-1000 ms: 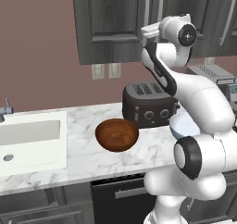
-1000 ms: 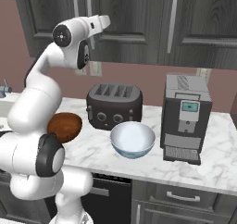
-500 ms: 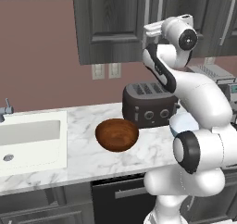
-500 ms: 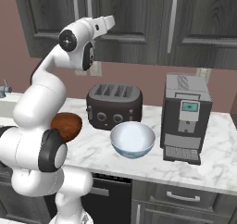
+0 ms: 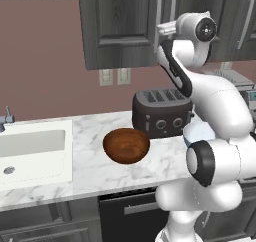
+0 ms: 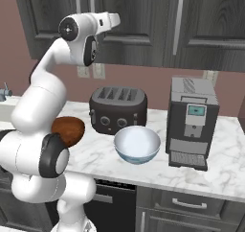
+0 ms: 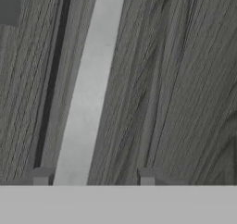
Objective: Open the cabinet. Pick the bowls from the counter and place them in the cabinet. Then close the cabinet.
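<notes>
The cabinet [image 5: 120, 26] [image 6: 143, 25] is closed, and its dark wood grain [image 7: 185, 79] is close up in the hand view. My gripper [image 5: 161, 30] [image 6: 115, 20] [image 7: 94, 176] is raised against a door, open, its jaws straddling a silver bar handle [image 7: 90, 89]. The handle lies near the left fingertip [image 7: 40, 177], with a gap to the right one. The wooden bowl [image 5: 126, 145] [image 6: 69, 130] sits on the counter [image 5: 85, 171] [image 6: 201, 173]. The white and pale blue bowl [image 6: 137, 144] [image 5: 200, 133] stands to its right, partly behind my arm.
A dark toaster [image 5: 161, 112] [image 6: 117, 109] stands at the back of the counter behind the bowls. A coffee machine [image 6: 193, 121] is to the right. The white sink [image 5: 30, 148] lies at the left. Dark drawer fronts run below the counter edge.
The jaws have narrowed around the handle. The arm has edged slightly toward the cabinet door. Both bowls stay where they were.
</notes>
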